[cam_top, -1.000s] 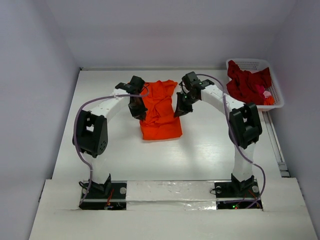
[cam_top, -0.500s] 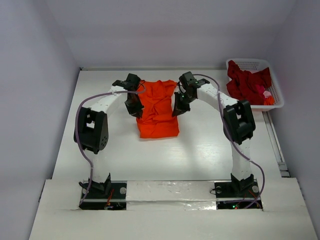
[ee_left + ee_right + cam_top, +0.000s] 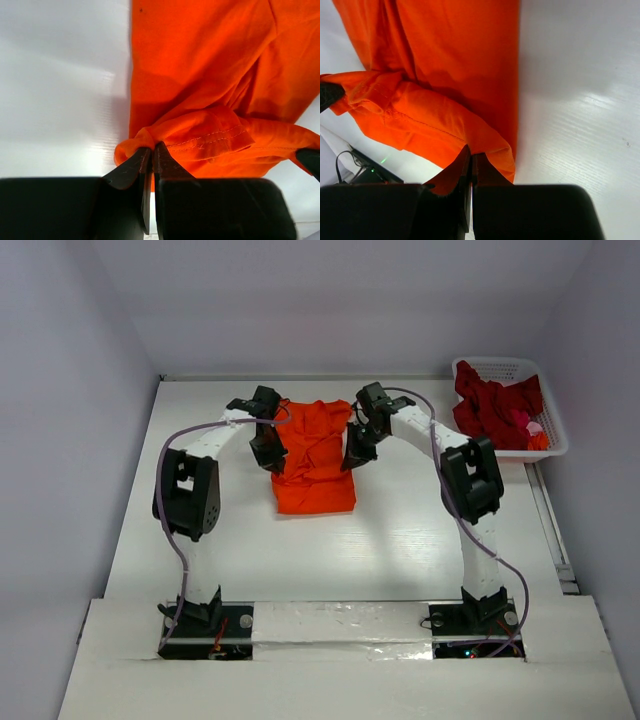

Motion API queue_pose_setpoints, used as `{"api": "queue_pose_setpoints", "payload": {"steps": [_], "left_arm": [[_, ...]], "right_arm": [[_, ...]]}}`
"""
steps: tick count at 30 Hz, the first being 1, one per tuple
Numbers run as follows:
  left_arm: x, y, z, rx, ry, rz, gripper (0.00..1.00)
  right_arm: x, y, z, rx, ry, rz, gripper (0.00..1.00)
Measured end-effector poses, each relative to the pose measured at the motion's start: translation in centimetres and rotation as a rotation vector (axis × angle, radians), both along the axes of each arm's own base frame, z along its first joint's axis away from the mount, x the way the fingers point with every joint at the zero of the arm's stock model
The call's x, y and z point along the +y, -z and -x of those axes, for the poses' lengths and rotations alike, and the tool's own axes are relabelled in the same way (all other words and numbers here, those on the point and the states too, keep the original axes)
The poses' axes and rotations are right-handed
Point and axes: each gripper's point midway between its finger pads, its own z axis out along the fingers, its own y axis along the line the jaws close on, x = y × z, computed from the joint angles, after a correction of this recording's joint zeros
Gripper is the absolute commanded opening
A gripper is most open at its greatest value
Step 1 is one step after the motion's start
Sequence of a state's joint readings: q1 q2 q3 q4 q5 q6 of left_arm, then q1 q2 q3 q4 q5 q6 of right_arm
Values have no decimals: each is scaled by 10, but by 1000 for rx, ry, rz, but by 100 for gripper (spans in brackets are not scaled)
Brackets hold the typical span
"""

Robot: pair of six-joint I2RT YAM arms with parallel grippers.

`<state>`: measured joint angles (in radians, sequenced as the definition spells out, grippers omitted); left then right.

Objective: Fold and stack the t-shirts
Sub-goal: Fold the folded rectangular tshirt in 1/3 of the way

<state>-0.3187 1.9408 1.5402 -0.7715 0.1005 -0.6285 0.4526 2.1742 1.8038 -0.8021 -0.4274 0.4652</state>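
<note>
**Change noted.** Over the last second both arms have carried their grip points toward the far side of the tabletop [image 3: 400,550] and slightly to the left. The near hem of the orange shirt [image 3: 315,475] has drawn away from the arm bases with them, and the cloth now lies shorter and more bunched. The basket [image 3: 500,364] and its red shirts [image 3: 492,405] have not moved.

**Meaning for the task.** In my judgement a fold of the orange shirt is under way and unfinished. The lifted side edges are not yet laid down, and creases run across the chest. No stack exists yet, and the red shirts are untouched.

**Location of the work.** The orange shirt lies at the middle of the tabletop toward the far side, collar away from the bases, between the two arms. The red shirts are heaped in the basket at the far right corner, well apart from it.

**Jaws.**
- The left jaws are closed tight on a gathered fold at the shirt's left edge.
- The right jaws are likewise pinched on a fold at its right edge.
- Each wrist view shows the cloth rising from the tabletop into the pinch.

**Pose.** The left arm [image 3: 210,445] and right arm [image 3: 425,430] mirror each other. Both reach forward with elbows bent outward and wrists pitched down and inward over the shirt's sides.
</note>
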Motion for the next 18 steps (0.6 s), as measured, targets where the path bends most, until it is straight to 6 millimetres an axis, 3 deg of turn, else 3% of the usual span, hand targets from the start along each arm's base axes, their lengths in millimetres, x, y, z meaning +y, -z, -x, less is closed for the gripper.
{"api": "queue_pose_setpoints", "payload": {"steps": [7, 14, 16, 18], "left_arm": [[-2, 7, -6, 7, 0, -4, 0], [-5, 1, -18, -21, -1, 5, 0], [-4, 3, -21, -23, -1, 4, 11], [-2, 6, -22, -21, -7, 0, 26]], "right_arm": [[1, 15, -4, 23, -1, 9, 0], [6, 6, -17, -13, 0, -7, 0], [6, 4, -19, -20, 0, -11, 1], [7, 4, -23, -24, 3, -11, 15]]}}
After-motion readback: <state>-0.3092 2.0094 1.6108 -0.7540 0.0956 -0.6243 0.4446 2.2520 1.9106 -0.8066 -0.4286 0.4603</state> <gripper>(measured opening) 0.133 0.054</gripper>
